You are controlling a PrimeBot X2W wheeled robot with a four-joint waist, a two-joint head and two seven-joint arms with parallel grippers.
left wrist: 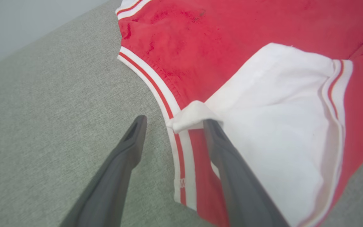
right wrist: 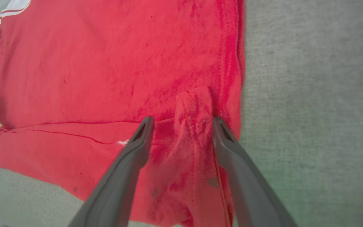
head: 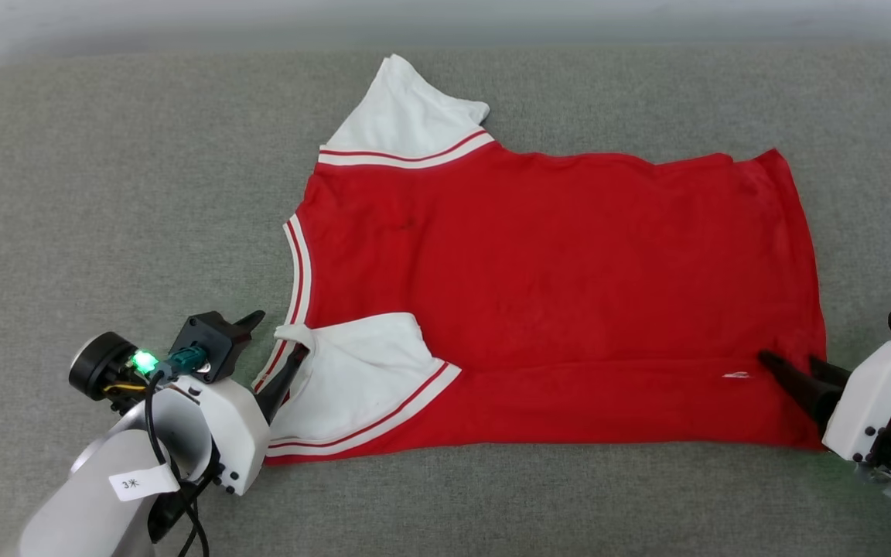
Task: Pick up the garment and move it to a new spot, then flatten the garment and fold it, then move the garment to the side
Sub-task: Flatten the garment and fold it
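You are working over a grey padded surface [head: 105, 193], and the garment [head: 554, 271] is lying spread across it between your two grippers, red side up, with the edge nearest you folded over onto the body. Its collar [head: 298, 271] is pointing toward your left gripper [head: 281, 334] and its hem is running past your right gripper [head: 790, 360].

One white sleeve [head: 407, 116] is sticking out on the far side, well beyond the left gripper. The other white sleeve [head: 360, 363] is lying folded onto the red cloth, just beside that gripper.

Your left gripper is standing with its fingers apart and gripping nothing: one finger is hanging over the bare grey surface, the other is lying against the garment beside the striped collar, with its tip touching the curled corner of the near sleeve.

Your right gripper is also standing apart at the hem corner, with a raised ridge of red cloth [right wrist: 194, 107] sitting loose between the fingers.

A small white mark [head: 735, 376] is showing just left of the right fingertips.
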